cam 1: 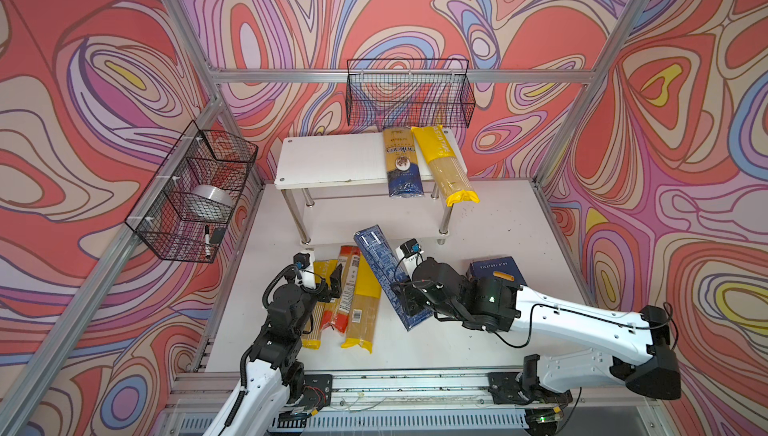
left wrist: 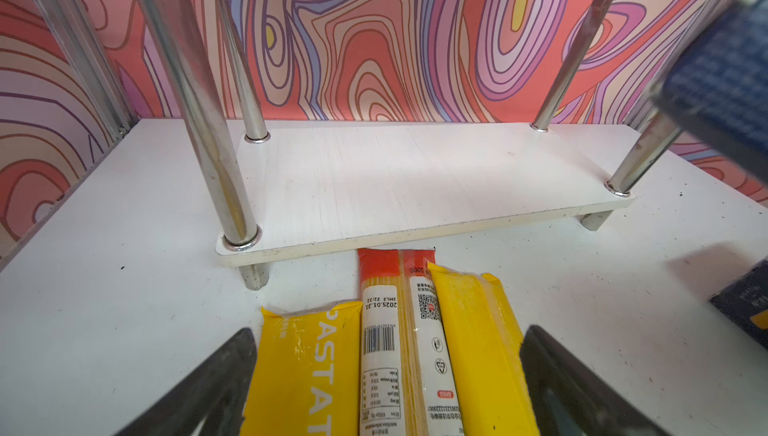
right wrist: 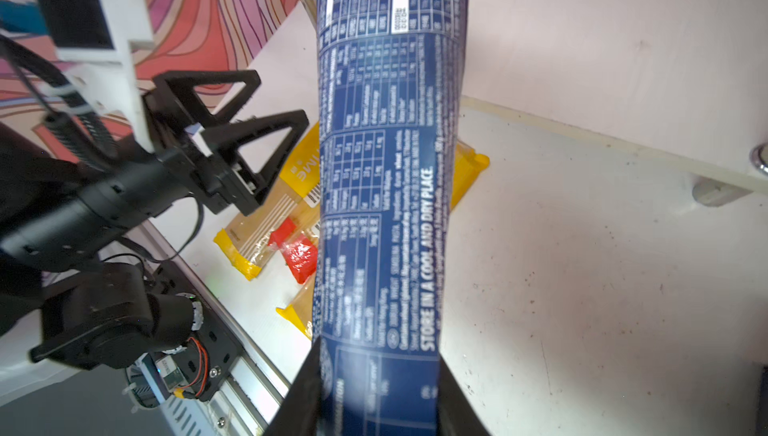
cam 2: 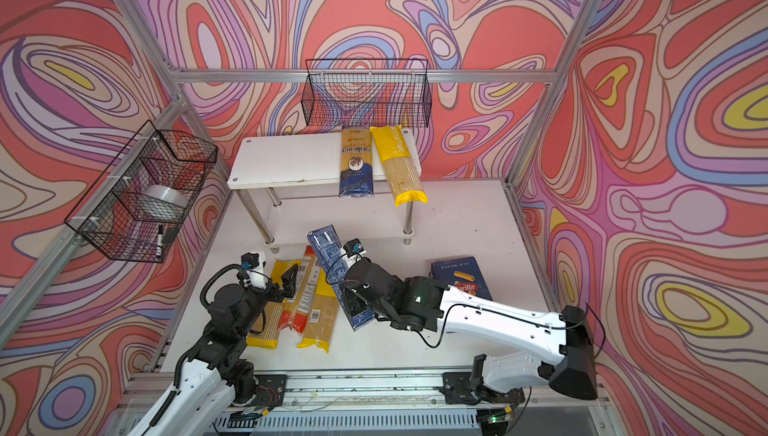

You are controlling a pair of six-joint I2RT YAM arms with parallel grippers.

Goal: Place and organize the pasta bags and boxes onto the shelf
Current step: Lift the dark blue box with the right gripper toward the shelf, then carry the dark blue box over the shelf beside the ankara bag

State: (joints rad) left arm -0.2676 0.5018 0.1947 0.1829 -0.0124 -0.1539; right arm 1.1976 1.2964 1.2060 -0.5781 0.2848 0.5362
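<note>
The long narrow box [cam 1: 384, 276] appears clear of the tabletop [cam 1: 415, 351], tilted, its far end toward the lower tier of the shelf [cam 1: 324, 160]. The right fingers [right wrist: 297, 405] are clenched on its near end. We judge the step in hand to be carrying this box to the shelf. The next move calls for levelling it and clearing the chrome legs [cam 1: 446, 218]. The left fingers [left wrist: 208, 392] stand released above three bags [cam 1: 361, 305] on the tabletop. The rigatoni box [cam 1: 498, 270] waits beside the right arm, and two bags [cam 1: 403, 164] lie on the top tier.
</note>
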